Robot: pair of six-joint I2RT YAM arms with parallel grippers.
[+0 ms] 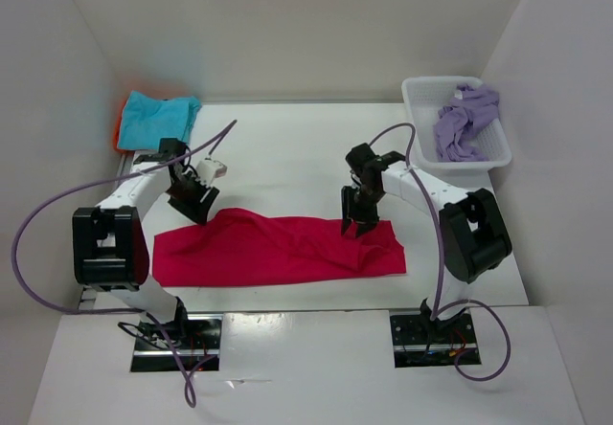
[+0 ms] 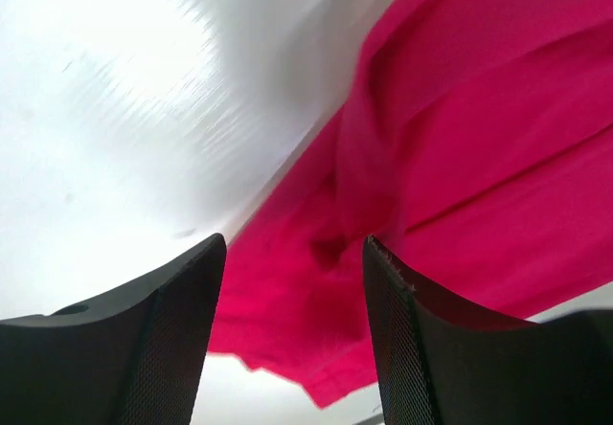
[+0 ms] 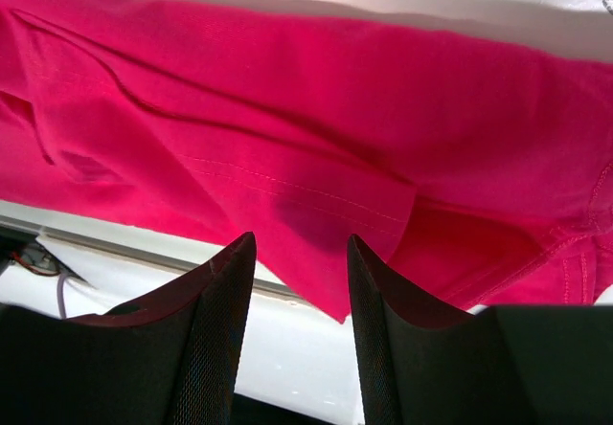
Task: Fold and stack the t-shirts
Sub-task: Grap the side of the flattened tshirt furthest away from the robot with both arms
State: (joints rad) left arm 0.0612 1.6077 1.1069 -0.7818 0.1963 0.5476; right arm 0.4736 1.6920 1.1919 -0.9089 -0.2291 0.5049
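White surface (image 1: 287, 157) carries a magenta shirt (image 1: 278, 248) laid flat as a long band L-to-R across its near half, an orange shirt (image 1: 122, 126) in far-left corner w/ a turquoise shirt (image 1: 158, 119) on top of it, & a white mesh basket (image 1: 458, 165) at far right, well apart from both.

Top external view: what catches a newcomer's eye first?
The magenta-red shirt lies folded into a long strip across the middle, with the left gripper and right gripper open over it near each end. Next come the turquoise shirt lying on the orange shirt at far left, and the lavender shirt bunched in the white basket at far right.
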